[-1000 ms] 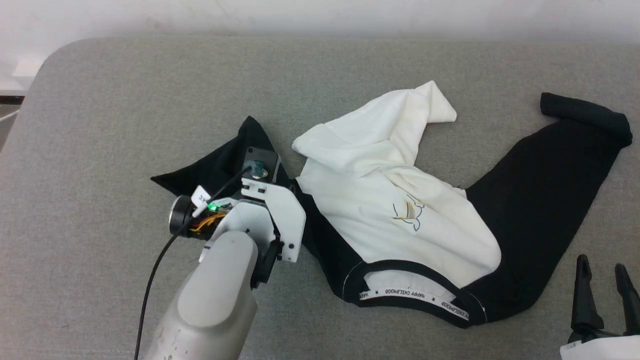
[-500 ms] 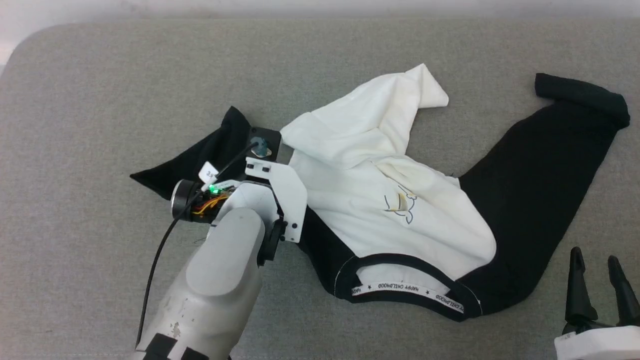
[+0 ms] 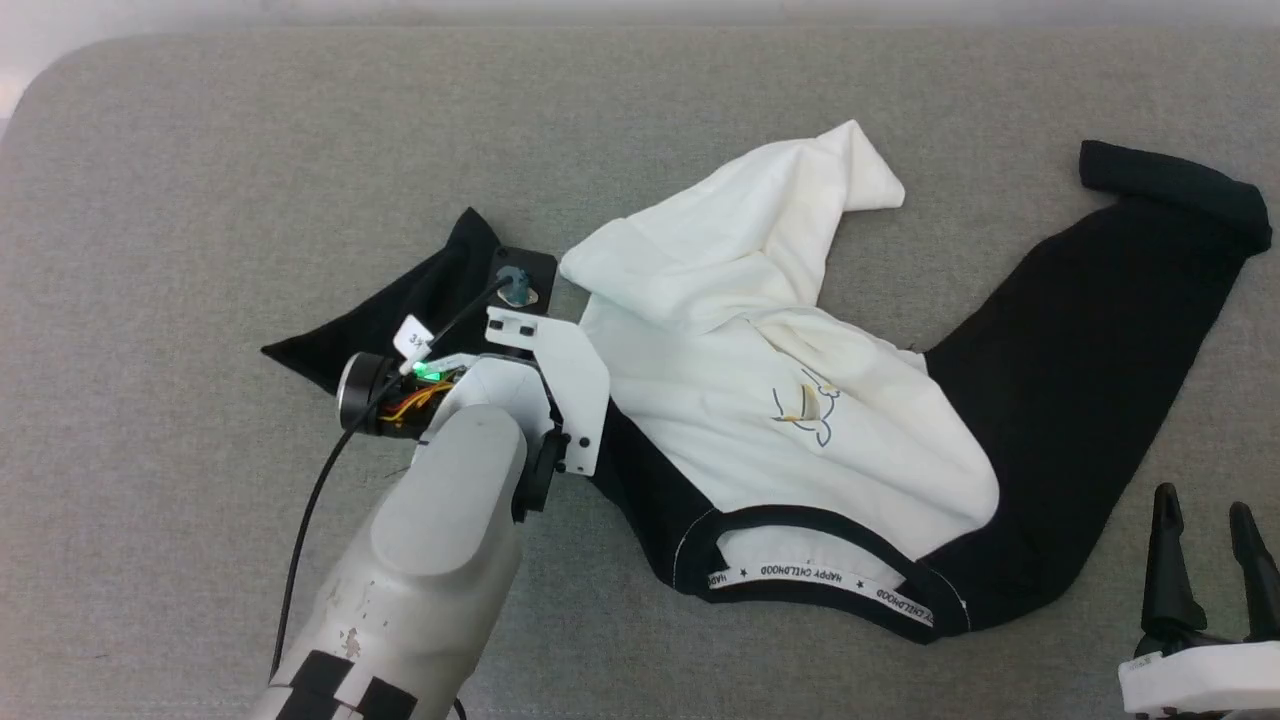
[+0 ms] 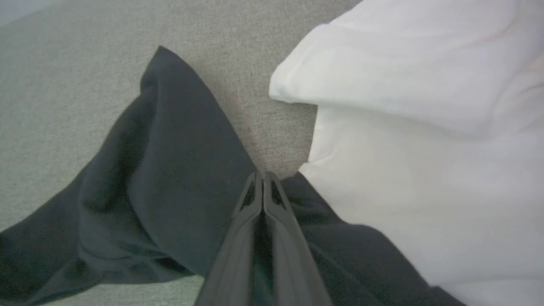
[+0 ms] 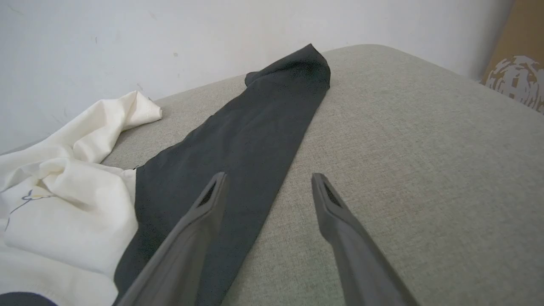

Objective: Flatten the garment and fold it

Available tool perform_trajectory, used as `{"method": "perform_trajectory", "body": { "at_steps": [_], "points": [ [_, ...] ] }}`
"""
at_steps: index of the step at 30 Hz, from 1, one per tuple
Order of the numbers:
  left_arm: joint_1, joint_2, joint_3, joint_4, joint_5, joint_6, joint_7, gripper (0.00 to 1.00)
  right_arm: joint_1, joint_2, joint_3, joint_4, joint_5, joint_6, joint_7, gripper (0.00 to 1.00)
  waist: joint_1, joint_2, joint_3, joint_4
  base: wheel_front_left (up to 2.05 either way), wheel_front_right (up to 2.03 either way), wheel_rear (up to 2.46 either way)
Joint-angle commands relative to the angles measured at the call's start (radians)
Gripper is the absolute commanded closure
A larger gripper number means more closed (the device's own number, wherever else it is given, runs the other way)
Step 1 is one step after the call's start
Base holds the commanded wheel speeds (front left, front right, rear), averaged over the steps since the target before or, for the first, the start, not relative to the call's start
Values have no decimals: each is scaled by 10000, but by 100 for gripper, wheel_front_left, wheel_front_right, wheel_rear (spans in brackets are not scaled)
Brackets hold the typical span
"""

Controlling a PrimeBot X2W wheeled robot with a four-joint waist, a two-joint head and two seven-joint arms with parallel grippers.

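Observation:
The garment [image 3: 720, 400] lies crumpled on the grey cushion, its white body bunched in the middle and the collar toward me. One black sleeve [image 3: 1090, 340] stretches to the far right; the other black sleeve [image 4: 170, 170] lies at the left. My left gripper [image 4: 263, 175] is shut, its tips pinched on the black cloth where that sleeve meets the white body. In the head view my left wrist [image 3: 520, 390] covers those fingers. My right gripper [image 3: 1203, 500] stands open at the lower right, just off the garment, its left finger over the edge of the black sleeve [image 5: 255, 127] in the right wrist view.
The grey cushion [image 3: 250, 180] spreads wide to the left and behind the garment, with a rounded far-left corner. A pale wall [image 5: 170, 38] runs behind it. A brown printed box [image 5: 516, 76] stands off its far right side.
My left gripper's fingers have closed on the black cloth. The head camera has tipped, so the whole picture shifted. The garment and my right gripper lie as before.

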Motion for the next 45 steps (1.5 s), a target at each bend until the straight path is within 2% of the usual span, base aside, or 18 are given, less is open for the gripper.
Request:
{"method": "perform_trajectory", "body": {
  "at_steps": [1,8,13,16,21,26,32,33,34,35,38,41,45],
  "points": [
    [-189,-2,-4,10,-74,-33,-152,100,-139,7,-38,-27,11,-7,-49,0,-1,0,-71,81,0,0,0],
    [-293,-6,101,-473,-468,-101,-998,100,-19,7,-28,22,-21,-7,-49,0,-1,0,-379,298,0,0,0],
    [109,-8,395,-1575,-1011,-97,-1811,100,96,7,-35,13,-46,-7,-49,0,-1,0,-631,385,0,0,0],
    [926,74,730,-2629,-1398,38,-2212,100,173,7,-69,-18,-42,-7,-49,0,-1,0,-715,397,0,0,0],
    [3159,551,1648,-4366,-2009,627,-2809,100,304,7,-102,-49,-20,-7,-49,0,-1,0,-774,404,0,0,0],
    [5379,744,2552,-5124,-2687,1156,-3159,100,411,7,-103,-59,-46,-7,-49,0,-1,0,-817,484,0,0,0],
    [6258,646,2664,-5182,-3012,1096,-3418,100,449,7,-109,-73,-188,-7,-49,0,-1,0,-908,694,0,0,0],
    [6315,570,2674,-5186,-3138,1044,-3480,61,451,7,-93,-66,-215,-7,-49,0,-1,0,-939,723,0,0,0],
    [6348,504,2691,-5202,-3241,1008,-3578,4,453,7,-81,-61,-234,-7,-49,0,-1,0,-973,746,0,0,0],
    [6381,462,2691,-5200,-3304,976,-3665,0,460,7,-74,-55,-247,-7,-49,0,-1,0,-1019,758,0,0,0],
    [6531,369,2738,-5325,-3516,838,-4014,0,508,7,-7,-20,-276,-7,-49,0,-1,0,-1172,727,0,0,0],
    [6739,476,2658,-5708,-3426,509,-4545,0,577,7,81,1,-292,-7,-49,0,-1,0,-1295,644,0,0,0],
    [7109,753,2485,-6557,-3089,-155,-5780,0,640,7,163,-104,-288,-7,-49,0,-1,0,-1436,426,0,0,0]
  ]
}}
